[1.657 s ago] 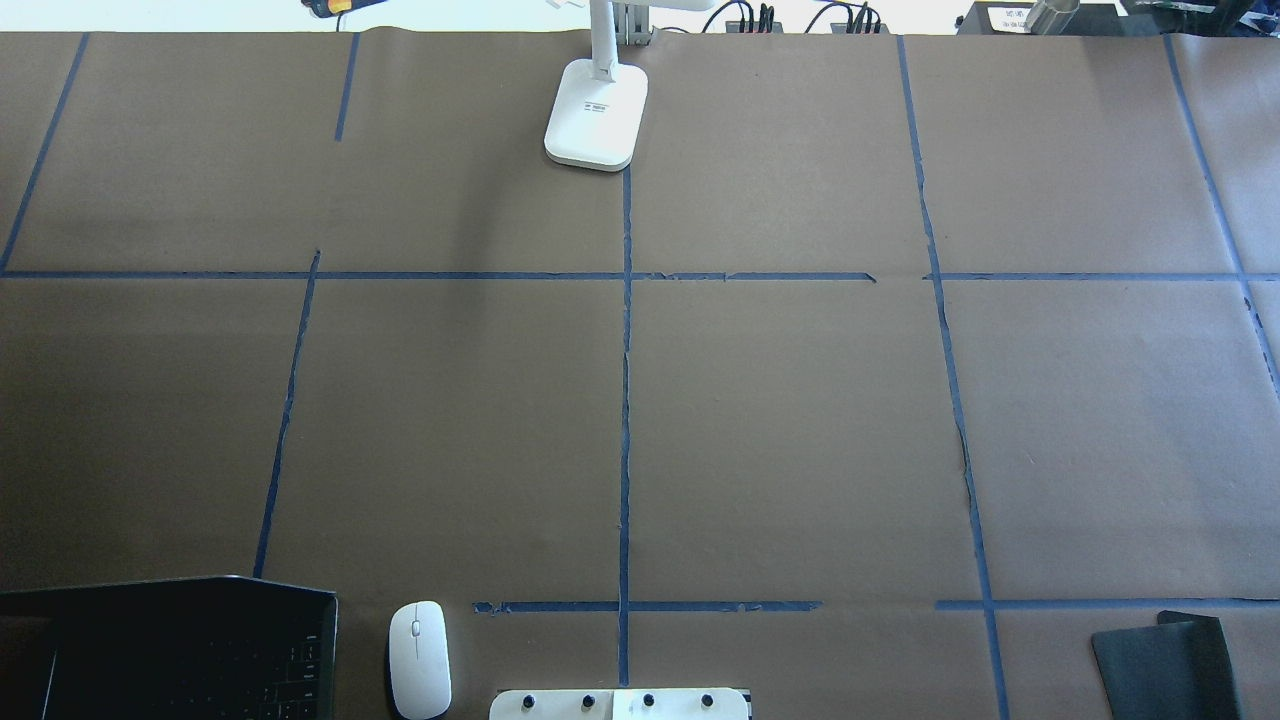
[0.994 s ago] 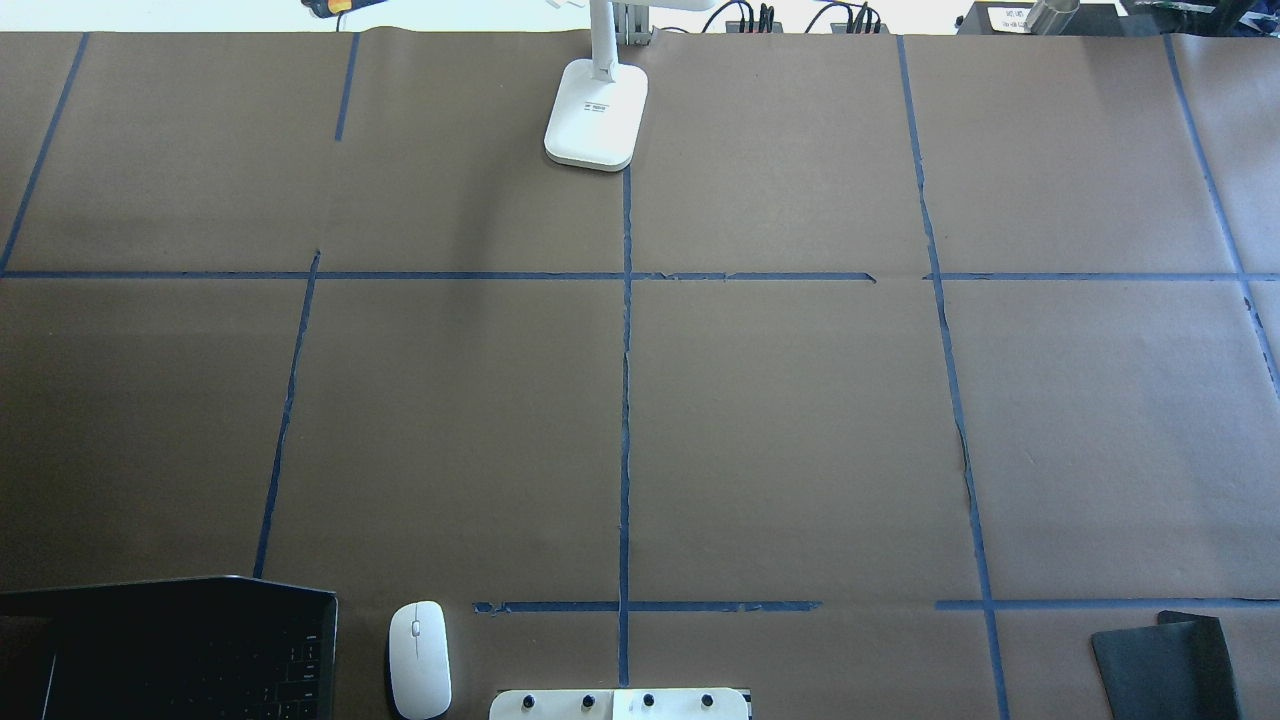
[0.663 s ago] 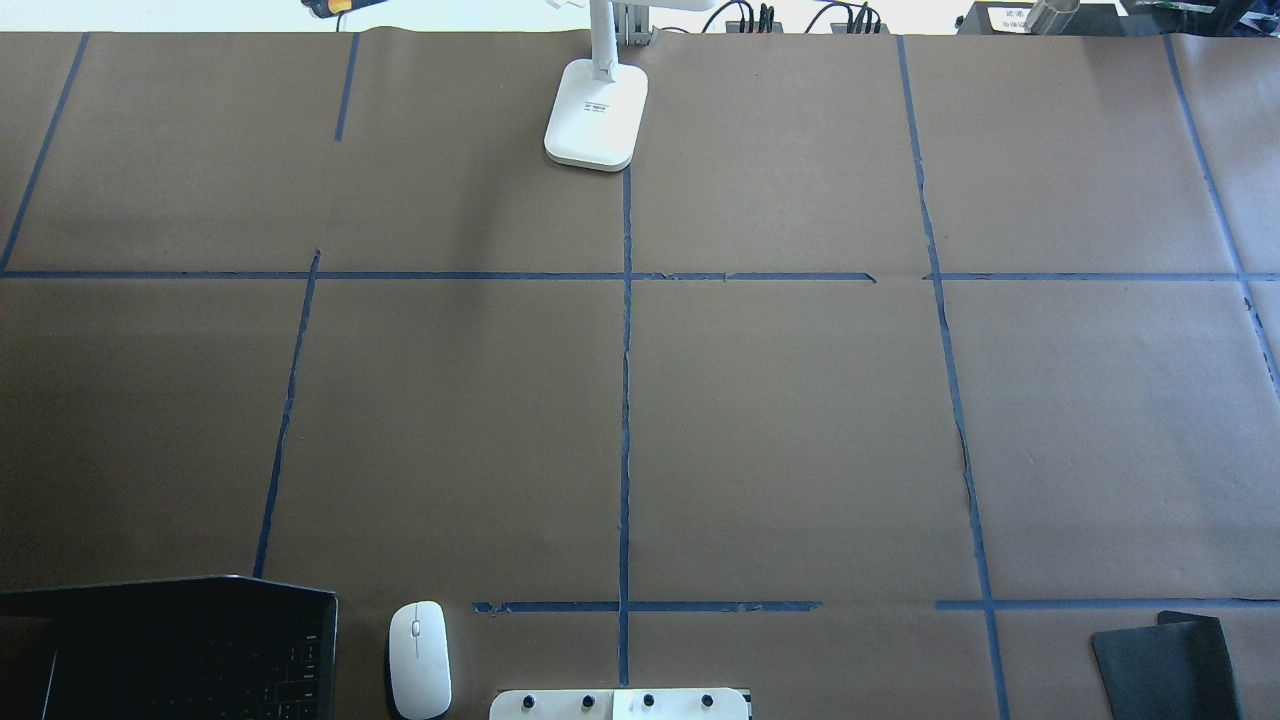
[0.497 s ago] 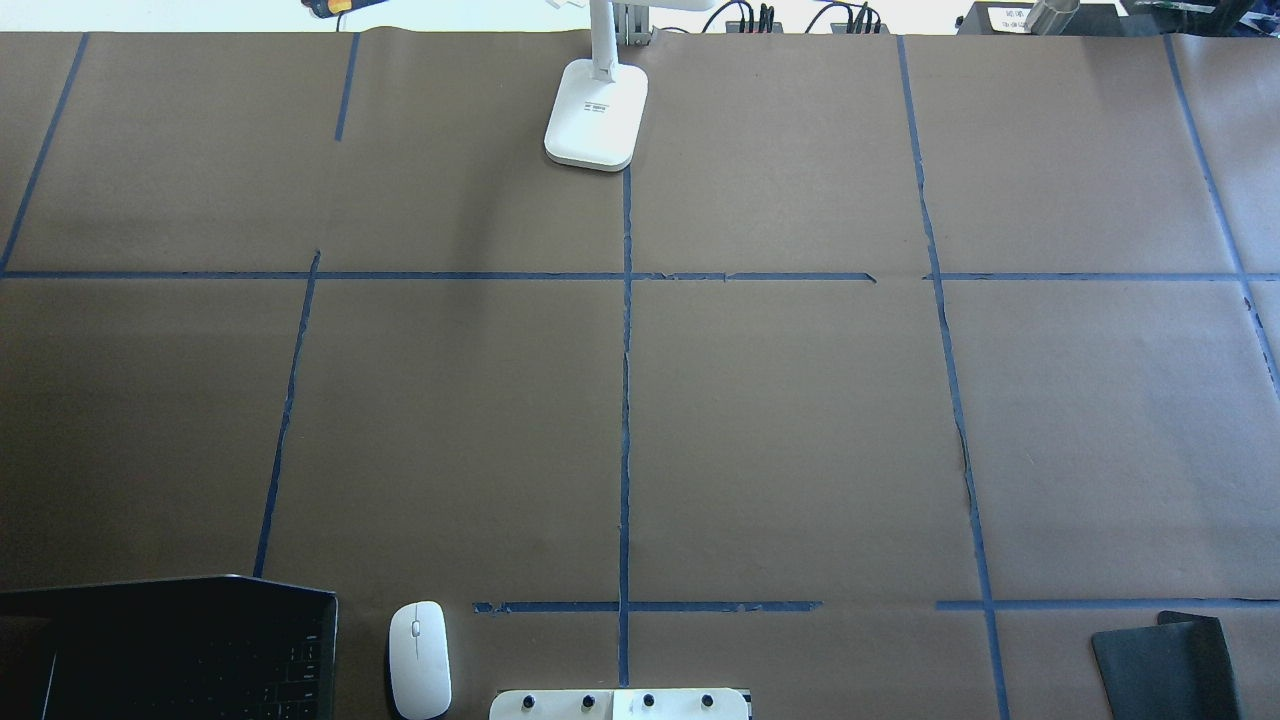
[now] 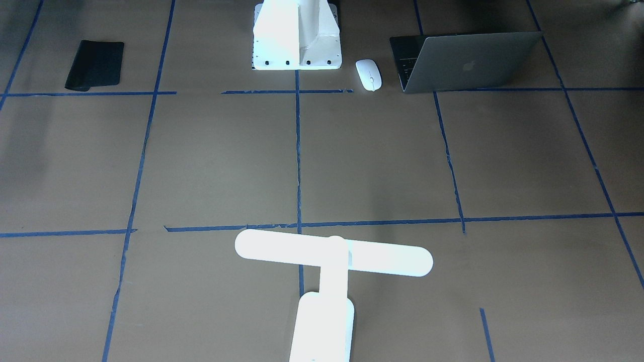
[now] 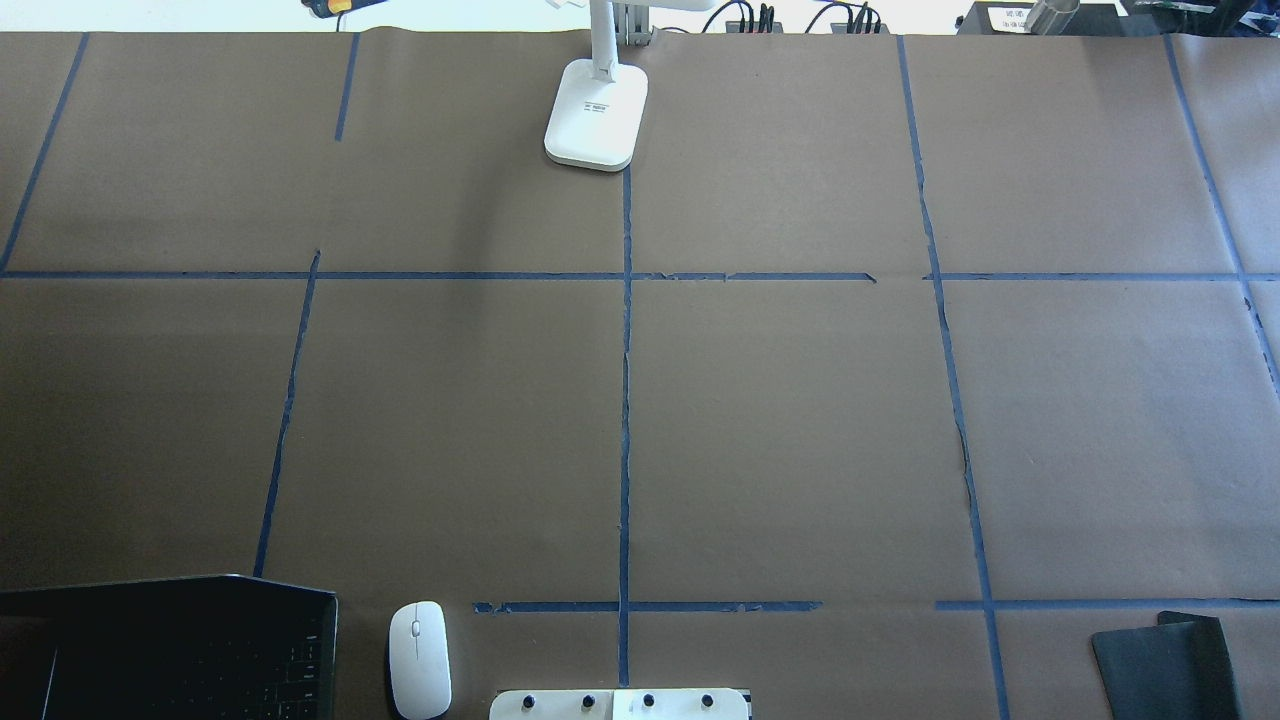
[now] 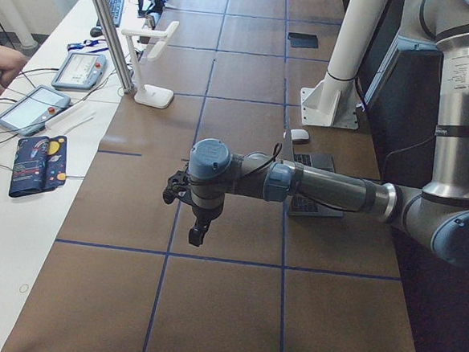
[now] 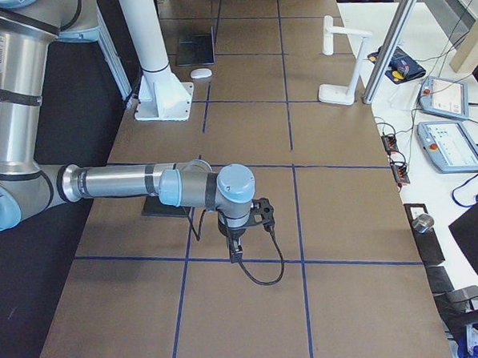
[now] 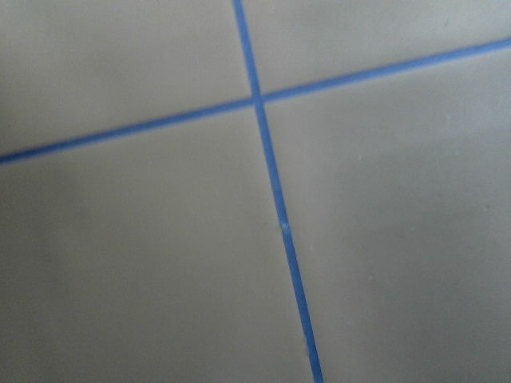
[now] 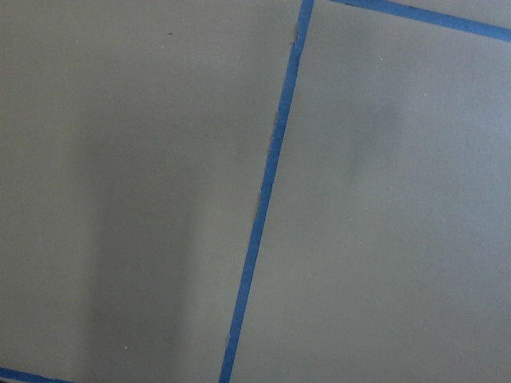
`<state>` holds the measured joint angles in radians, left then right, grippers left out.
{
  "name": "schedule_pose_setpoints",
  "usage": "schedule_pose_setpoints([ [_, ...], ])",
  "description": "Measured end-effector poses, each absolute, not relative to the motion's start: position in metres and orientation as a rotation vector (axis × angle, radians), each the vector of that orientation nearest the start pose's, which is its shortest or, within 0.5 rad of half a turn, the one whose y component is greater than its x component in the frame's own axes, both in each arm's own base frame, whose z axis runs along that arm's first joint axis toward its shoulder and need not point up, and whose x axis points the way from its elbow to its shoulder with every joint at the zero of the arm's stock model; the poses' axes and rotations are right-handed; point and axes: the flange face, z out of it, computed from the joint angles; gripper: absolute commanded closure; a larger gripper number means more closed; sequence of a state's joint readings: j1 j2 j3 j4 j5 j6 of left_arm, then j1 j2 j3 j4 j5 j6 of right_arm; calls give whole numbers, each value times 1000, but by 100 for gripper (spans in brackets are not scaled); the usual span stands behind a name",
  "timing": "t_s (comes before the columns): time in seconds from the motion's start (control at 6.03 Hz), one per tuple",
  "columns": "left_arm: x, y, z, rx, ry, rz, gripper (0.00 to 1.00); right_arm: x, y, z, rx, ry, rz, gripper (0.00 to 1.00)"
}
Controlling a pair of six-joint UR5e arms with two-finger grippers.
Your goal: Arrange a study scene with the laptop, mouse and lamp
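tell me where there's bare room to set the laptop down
The middle taped squares of the table are bare, from the lamp at the far edge to the near row. Also free: the strip between the white pedestal and the black pad. Crowded: the robot's near left, where the mouse lies between the laptop and the pedestal.

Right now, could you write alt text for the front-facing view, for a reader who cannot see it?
A white lamp stands at the bottom centre of a brown table with blue tape lines. At the top, from left to right: a black pad, a white pedestal, a mouse and an open laptop, its lid towards the camera. No arm shows.
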<state>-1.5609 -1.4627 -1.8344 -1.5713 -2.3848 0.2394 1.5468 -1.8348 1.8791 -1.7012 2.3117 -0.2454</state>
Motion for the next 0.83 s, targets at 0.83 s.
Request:
schedule_pose_setpoints([
  [0.83, 69, -402, 447, 579, 944, 782, 0, 57, -376, 637, 1, -747, -225, 0],
])
